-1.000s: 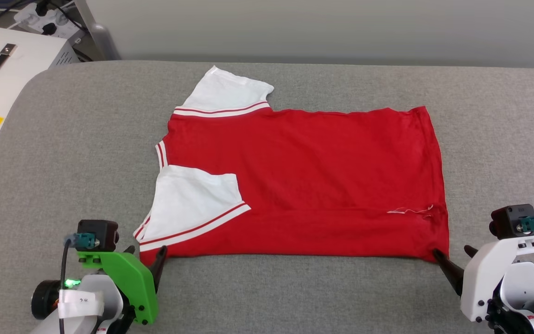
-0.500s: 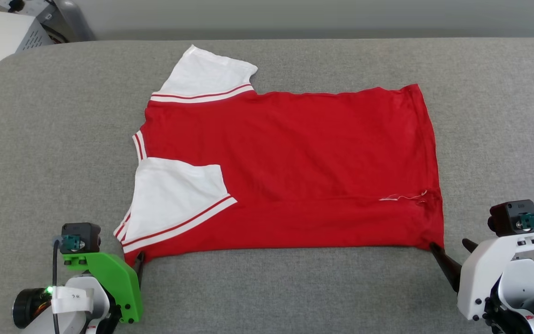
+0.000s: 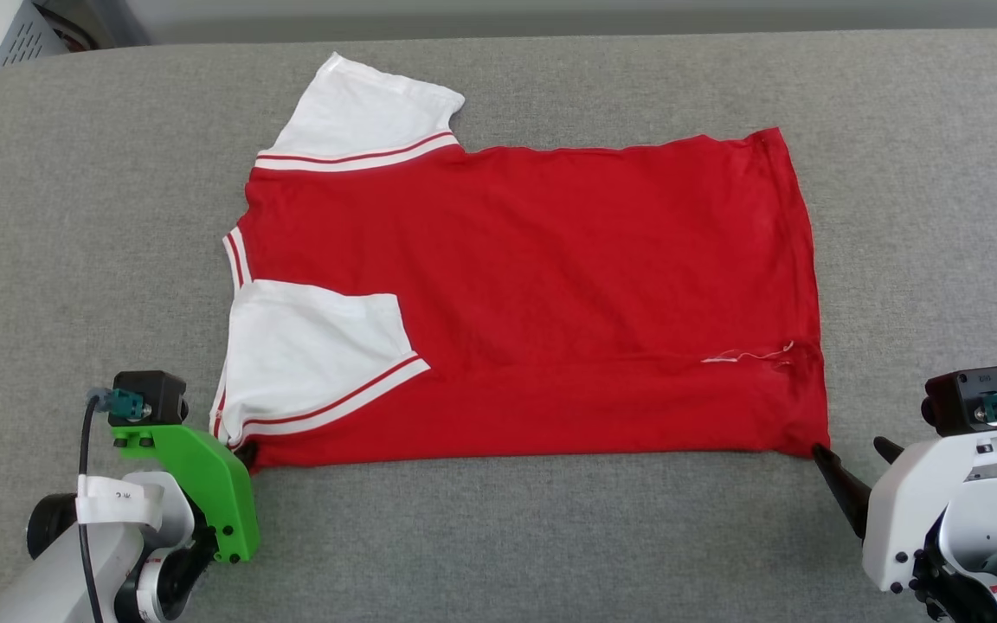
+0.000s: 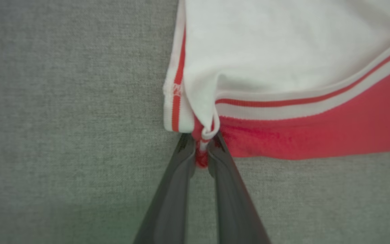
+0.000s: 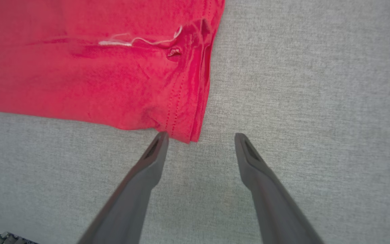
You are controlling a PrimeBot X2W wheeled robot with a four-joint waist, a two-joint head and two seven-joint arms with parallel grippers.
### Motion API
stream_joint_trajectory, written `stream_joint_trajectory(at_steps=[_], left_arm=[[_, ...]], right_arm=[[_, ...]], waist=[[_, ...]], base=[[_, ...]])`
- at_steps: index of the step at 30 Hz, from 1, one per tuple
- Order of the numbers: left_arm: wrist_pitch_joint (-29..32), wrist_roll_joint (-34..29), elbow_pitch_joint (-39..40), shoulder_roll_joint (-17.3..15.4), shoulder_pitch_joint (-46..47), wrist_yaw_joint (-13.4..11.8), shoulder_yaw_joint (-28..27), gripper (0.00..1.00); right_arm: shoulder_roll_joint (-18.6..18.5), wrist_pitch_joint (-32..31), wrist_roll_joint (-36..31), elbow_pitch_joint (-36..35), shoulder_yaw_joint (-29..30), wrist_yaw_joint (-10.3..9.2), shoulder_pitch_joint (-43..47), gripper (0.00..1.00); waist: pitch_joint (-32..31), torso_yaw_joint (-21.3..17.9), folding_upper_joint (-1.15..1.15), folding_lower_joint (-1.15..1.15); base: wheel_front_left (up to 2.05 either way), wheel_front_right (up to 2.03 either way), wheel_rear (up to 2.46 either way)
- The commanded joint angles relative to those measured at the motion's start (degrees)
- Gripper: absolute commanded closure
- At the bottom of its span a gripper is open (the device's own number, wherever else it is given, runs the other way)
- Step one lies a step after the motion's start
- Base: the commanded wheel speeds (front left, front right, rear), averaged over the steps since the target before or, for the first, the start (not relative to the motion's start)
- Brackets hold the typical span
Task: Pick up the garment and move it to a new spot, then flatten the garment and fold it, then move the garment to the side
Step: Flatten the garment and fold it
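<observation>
Since folding likely needs both near corners held, the left gripper [image 3: 243,450], lower left of the head view, has its dark fingers [image 4: 181,162] pinched shut on the sleeve-side corner of the red soft-fabric jersey T-shirt with white sleeves [image 3: 550,285]. The shirt lies flat mid-frame on the grey fabric-covered surface [image 3: 74,216], near sleeve tucked over the body. Lower right, the right gripper [image 3: 849,450] is spread wide, one tip at the hem corner, gripping nothing; probably lining up its grab.
</observation>
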State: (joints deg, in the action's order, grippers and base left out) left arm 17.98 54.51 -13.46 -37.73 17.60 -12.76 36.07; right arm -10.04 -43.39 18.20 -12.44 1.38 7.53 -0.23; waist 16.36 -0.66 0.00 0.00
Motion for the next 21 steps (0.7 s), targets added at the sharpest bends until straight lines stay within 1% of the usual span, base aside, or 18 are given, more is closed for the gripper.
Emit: stream_joint_trajectory(at_steps=[1,4,7,10,14,21], left_arm=[[1.5,1.2,-2.4,2.3,-2.0,0.7,2.3,1.00],[-0.1,1.2,-1.9,2.6,-2.1,1.4,2.0,1.00],[-2.1,0.9,0.5,2.2,-2.2,1.6,1.2,1.00],[-2.9,0.9,4.0,1.4,-2.4,1.2,0.4,1.00],[-2.4,0.0,10.2,-0.7,-3.1,-0.8,0.0,1.00],[0.0,-1.3,20.1,-3.6,-4.3,-5.0,-0.1,1.00]], right_arm=[[-0.2,-0.4,-0.6,-0.3,0.2,-0.04,-0.8,0.00],[-0.5,-0.7,-0.7,-0.1,0.4,-0.04,-1.0,0.00],[-0.8,-1.0,-0.8,0.3,0.3,-0.04,-1.2,0.00],[-0.7,-1.5,-1.1,1.2,0.4,-0.04,-1.6,0.00],[-0.3,-1.9,-2.1,3.4,0.8,-0.04,-2.9,0.00],[2.0,-2.2,-5.5,9.3,2.4,-0.04,-5.5,0.00]], waist=[[-0.7,0.6,0.00,0.00],[-1.8,1.3,0.00,0.00],[-3.0,2.2,0.00,0.00],[-3.9,2.9,0.00,0.00],[-4.2,3.8,0.00,0.00],[-3.2,4.9,0.00,0.00]], base=[[0.00,0.00,0.00],[0.00,0.00,0.00],[0.00,0.00,0.00],[0.00,0.00,0.00],[0.00,0.00,0.00],[0.00,0.00,0.00]])
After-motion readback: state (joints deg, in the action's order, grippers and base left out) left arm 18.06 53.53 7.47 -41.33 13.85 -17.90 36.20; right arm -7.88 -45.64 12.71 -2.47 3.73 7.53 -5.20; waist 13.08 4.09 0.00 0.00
